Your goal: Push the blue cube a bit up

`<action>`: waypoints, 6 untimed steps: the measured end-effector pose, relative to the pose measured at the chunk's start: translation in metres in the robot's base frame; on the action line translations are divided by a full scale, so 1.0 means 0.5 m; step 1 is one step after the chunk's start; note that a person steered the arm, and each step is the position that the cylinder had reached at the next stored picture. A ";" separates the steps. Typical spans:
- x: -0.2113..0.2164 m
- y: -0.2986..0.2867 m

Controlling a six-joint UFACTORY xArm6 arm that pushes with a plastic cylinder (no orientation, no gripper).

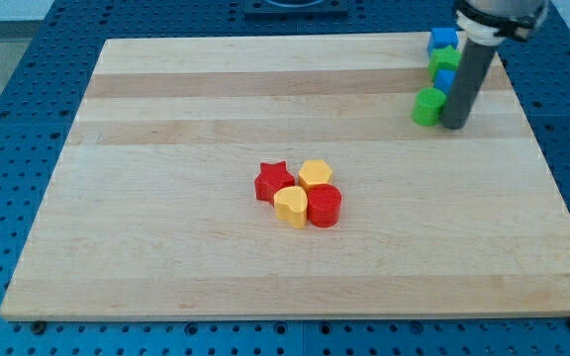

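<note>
The blue cube [443,41] sits near the board's top right corner, at the top of a short column of blocks. Below it lie a green block [444,59], a second blue block [446,79] partly hidden by the rod, and a green block [427,106]. My tip [454,126] rests on the board just right of the lowest green block, touching or nearly touching it, and well below the blue cube. The dark rod rises from there and hides part of the column's right side.
A cluster sits near the board's middle: a red star [274,181], a yellow hexagon [316,175], a yellow heart [290,206] and a red cylinder [324,206]. The wooden board [166,198] lies on a blue pegboard table; its right edge is close to the column.
</note>
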State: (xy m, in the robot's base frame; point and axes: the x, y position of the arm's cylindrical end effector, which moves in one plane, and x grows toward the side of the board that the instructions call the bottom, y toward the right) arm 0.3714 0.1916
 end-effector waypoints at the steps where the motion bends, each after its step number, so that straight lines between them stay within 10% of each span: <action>1: -0.036 -0.037; 6: -0.133 0.109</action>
State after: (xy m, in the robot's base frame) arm 0.3049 0.2461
